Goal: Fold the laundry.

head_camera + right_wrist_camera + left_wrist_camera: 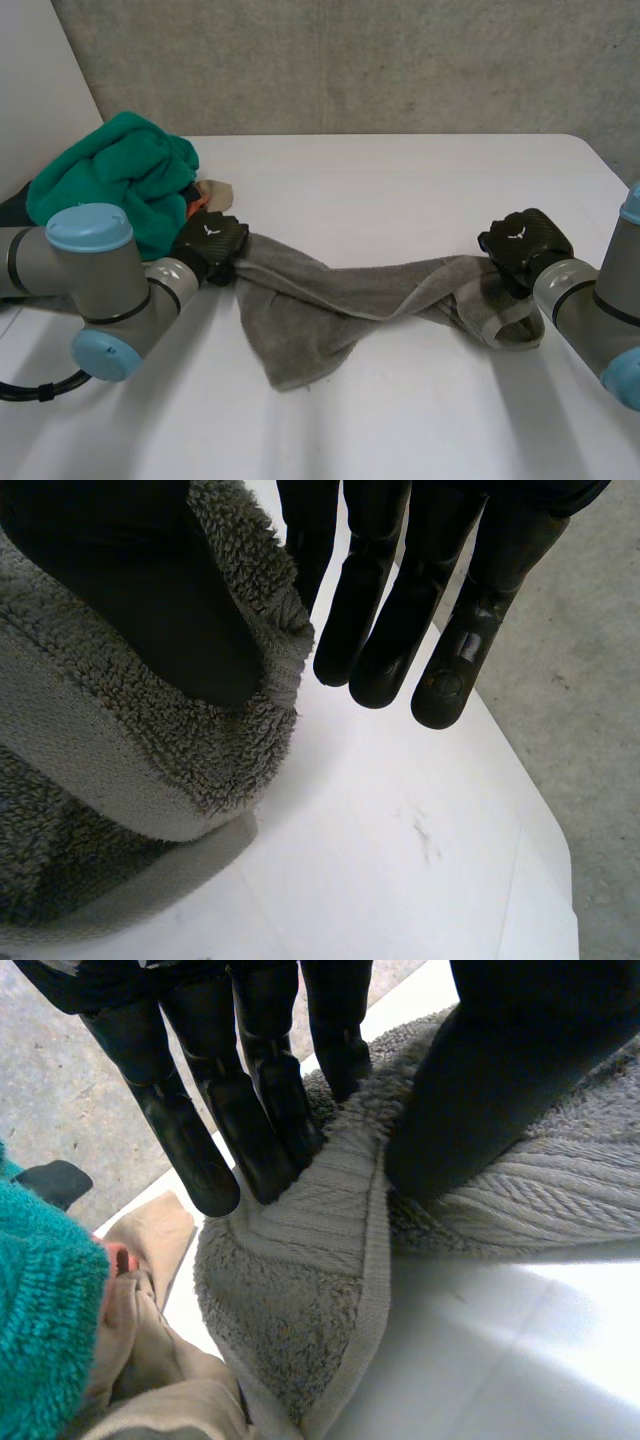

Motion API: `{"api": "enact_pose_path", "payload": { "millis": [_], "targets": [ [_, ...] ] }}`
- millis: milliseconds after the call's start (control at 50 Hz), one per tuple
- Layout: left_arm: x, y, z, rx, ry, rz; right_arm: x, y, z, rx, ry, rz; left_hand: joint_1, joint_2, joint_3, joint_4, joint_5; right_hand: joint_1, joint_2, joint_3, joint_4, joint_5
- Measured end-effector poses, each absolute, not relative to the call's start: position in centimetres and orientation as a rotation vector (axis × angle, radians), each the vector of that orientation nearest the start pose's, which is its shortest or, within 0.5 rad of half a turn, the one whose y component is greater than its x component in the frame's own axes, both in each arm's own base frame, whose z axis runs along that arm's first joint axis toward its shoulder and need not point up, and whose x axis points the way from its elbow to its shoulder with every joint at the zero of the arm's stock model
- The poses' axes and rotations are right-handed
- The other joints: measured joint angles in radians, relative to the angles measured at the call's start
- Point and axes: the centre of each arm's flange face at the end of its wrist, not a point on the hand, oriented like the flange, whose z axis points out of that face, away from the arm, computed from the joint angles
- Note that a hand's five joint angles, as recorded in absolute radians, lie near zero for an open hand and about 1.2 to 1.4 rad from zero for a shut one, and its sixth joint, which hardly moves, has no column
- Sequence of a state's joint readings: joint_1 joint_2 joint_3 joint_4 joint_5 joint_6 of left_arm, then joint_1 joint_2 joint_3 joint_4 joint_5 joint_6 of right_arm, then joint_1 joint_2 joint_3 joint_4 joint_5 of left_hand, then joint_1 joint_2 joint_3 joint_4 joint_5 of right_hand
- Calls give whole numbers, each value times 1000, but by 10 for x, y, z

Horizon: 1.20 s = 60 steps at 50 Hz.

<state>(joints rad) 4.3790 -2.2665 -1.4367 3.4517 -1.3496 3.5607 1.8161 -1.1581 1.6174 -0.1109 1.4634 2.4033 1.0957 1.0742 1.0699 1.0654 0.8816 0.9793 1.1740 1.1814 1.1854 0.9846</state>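
In the head view, a grey towel (340, 300) stretches, twisted, across the white table (400, 170) between the left hand (210, 243) at nine o'clock and the right hand (522, 243) at three. Its loose middle lies on the table toward six. The left wrist view adds that the left hand's fingers (195, 1150) and thumb (480, 1090) pinch the towel's hemmed corner. The right wrist view shows the right hand's thumb pressing a folded end against the nearest of its straight fingers. A heaped teal cloth (120, 180) over a beige cloth (216, 190) sits at ten o'clock, just beside the left hand.
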Motion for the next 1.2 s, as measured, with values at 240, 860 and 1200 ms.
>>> {"api": "enact_pose_path", "payload": {
  "millis": [240,860,1200],
  "targets": [
    [-269,-294,169,1299,2255,-1874,200,-293,197,-1688,2415,-1824,54,119,114,130,97,0,0,0,0,0],
    [-321,-401,357,832,1019,-2639,209,-429,366,-984,1443,-3351,54,123,120,134,97,0,1,0,5,7],
    [-308,-344,268,1055,1520,-2552,204,-403,273,-1186,1858,-2935,54,125,123,135,97,0,1,5,8,11]
  ]
}}
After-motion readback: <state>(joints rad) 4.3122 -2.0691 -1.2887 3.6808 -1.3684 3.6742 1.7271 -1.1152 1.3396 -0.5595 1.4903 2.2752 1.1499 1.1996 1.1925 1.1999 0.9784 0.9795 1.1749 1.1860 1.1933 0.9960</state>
